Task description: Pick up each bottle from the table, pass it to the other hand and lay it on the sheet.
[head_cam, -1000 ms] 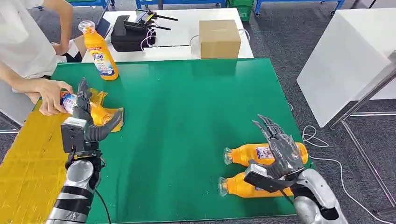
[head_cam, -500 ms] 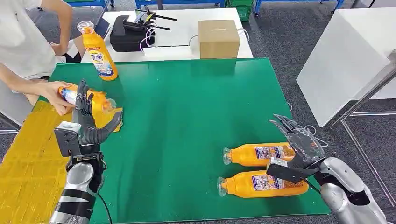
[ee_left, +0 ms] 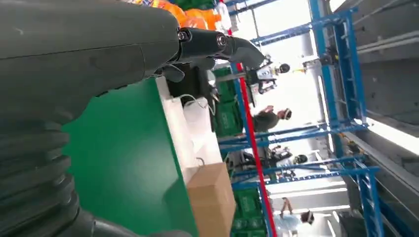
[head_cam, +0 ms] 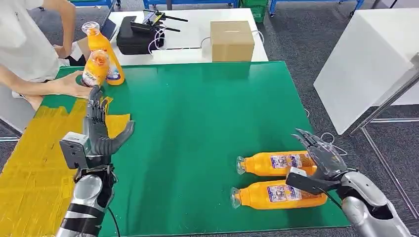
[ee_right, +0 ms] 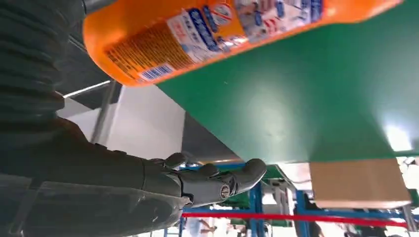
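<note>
The bottle [head_cam: 95, 68] that lay on the yellow sheet [head_cam: 29, 168] 1 second ago is now off it: a person's hand [head_cam: 74, 85] holds it upright above the far left corner of the green table [head_cam: 197, 113], just beside the tall standing bottle [head_cam: 104, 53]. The sheet's far end, against the green table's left side, now lies bare.

The 2 remaining bottles lie on their sides at the green table's near right corner, caps toward the middle: the farther one [head_cam: 276, 163] and the nearer one [head_cam: 276, 194], close together and roughly parallel.

The left hand [head_cam: 100, 128] stands raised over the green table's left part by the sheet's edge, fingers spread and upward, gripping nothing. The right hand [head_cam: 318, 160] has drawn back from above the 2 bottles toward the table's right edge; its fingers are apart and it holds nothing, hovering at the base end of the farther bottle.

Judgement: 1 delivery is complete and the person is clearing it. The next cycle falls to the right hand, which must take 1 of the 2 lying bottles.

Beyond the green table's far edge sit a cardboard box [head_cam: 231, 40] and a black case [head_cam: 141, 37].
</note>
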Robot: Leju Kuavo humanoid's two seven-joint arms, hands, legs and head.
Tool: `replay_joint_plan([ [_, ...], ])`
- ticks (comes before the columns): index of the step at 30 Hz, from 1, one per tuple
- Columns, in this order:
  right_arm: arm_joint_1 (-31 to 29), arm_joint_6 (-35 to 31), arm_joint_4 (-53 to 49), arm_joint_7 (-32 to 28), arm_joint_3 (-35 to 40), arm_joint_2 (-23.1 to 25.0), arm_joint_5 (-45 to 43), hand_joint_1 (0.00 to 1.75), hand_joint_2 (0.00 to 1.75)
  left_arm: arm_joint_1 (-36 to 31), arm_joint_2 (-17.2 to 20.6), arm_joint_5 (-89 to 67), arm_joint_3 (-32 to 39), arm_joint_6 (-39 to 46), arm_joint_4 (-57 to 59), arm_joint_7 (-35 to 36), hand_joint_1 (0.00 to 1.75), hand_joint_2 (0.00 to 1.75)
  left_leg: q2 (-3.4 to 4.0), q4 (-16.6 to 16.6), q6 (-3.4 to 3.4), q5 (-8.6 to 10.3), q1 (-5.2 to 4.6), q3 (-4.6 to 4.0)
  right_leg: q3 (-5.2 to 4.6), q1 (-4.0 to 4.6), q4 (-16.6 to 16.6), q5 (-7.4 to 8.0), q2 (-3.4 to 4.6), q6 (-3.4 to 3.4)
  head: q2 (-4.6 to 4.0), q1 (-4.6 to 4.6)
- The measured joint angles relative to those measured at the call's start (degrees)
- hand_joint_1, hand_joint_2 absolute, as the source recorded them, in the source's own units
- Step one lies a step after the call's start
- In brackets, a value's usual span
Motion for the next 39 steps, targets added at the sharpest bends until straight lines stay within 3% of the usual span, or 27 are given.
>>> replay_joint_plan([
  [9,-1.28,-1.34,4.38,4.83,0.22,1.05,6.63,0.00,1.75,0.23,-0.09,-1.75,-1.33,0.99,-1.42,0.48,0.00,0.00,0.00,0.00,0.00,0.00,0.02,-0.03,0.01,0.01,0.00,0.00,0.01,0.00,0.00,-0.02],
  [13,-2.67,-4.05,8.79,9.71,0.72,3.06,13.88,0.00,1.75,0.24,-0.44,-3.15,-1.64,2.71,-2.01,0.63,0.00,0.00,0.00,0.00,0.00,0.01,0.02,-0.05,0.01,0.01,0.01,0.00,0.01,0.00,0.00,-0.02],
  [19,-6.26,-4.85,15.78,10.62,1.29,6.64,18.60,0.00,1.75,0.26,-1.24,-3.61,-2.32,3.95,-2.80,0.94,0.00,0.00,0.01,0.00,0.00,0.01,0.02,-0.04,0.00,0.01,0.01,0.00,0.01,0.00,0.00,-0.02],
  [20,-7.08,-4.85,16.84,10.62,1.44,7.24,19.13,0.00,1.75,0.24,-1.31,-3.63,-2.52,4.13,-2.86,0.94,0.00,1.75,0.01,0.00,0.00,0.01,0.01,-0.01,0.00,0.01,0.01,0.00,0.01,0.00,0.00,0.00],
  [32,-14.45,-5.07,25.07,9.22,5.05,12.61,22.32,0.00,1.75,-0.02,-2.08,-3.63,-3.96,4.61,-3.12,0.92,0.00,1.75,0.01,0.00,-0.01,0.03,0.02,0.01,-0.01,0.02,0.02,0.00,0.02,0.00,0.00,0.00],
  [39,-15.69,-5.07,26.73,9.20,6.25,13.77,22.43,0.00,1.75,-0.03,-2.21,-3.63,-3.98,4.61,-3.12,0.92,0.00,1.75,0.02,0.00,-0.01,0.03,0.02,-0.02,-0.01,0.01,0.02,0.00,0.03,0.00,0.00,0.00],
])
